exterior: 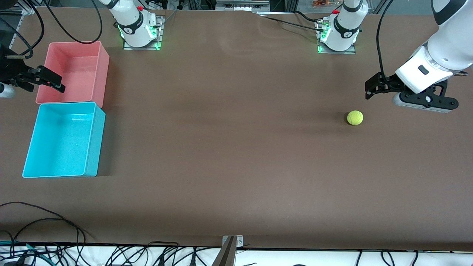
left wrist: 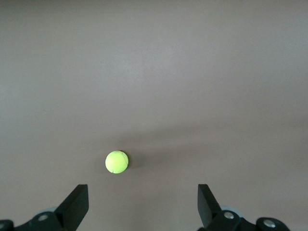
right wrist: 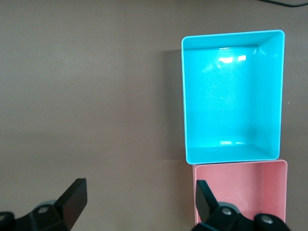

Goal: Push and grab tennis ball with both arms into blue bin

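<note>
The yellow-green tennis ball lies on the brown table toward the left arm's end. My left gripper hangs open in the air high above and just behind the ball, with nothing between its fingers. In the left wrist view the ball sits just ahead of the open left gripper, nearer to one finger. The blue bin stands empty at the right arm's end of the table. My right gripper hovers open high above the table by the inner edge of the pink bin. In the right wrist view the blue bin lies ahead of the right gripper.
An empty pink-red bin touches the blue bin, farther from the front camera; it also shows in the right wrist view. Wide bare tabletop separates the ball from the bins. Cables lie along the table's front edge.
</note>
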Motion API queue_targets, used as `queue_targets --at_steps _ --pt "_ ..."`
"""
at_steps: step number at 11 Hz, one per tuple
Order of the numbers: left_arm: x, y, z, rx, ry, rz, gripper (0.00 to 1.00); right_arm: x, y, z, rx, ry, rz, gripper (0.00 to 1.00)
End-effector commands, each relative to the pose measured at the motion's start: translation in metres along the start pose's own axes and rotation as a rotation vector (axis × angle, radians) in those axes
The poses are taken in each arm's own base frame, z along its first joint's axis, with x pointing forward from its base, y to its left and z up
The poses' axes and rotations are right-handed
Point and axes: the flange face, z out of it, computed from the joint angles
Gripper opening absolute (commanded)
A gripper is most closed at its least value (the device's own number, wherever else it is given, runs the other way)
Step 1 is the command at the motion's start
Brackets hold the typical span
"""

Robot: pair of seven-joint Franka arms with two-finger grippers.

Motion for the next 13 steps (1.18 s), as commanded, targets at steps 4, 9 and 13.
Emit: queue_targets --at_steps 4,9,13 --pt "0.000 -0.005 -0.003 -0.003 0.012 0.013 1.00 -0.001 -0.003 -0.013 -0.005 0.011 -0.008 1.00" --pt "0.004 0.000 0.004 -0.007 -0.004 0.018 1.00 -0.001 -0.003 -0.014 -0.008 0.013 -0.007 1.00" --pt "0.007 -0.003 0.009 -0.005 -0.016 0.014 1.00 -0.001 -0.002 -0.014 -0.005 0.015 -0.005 1.00"
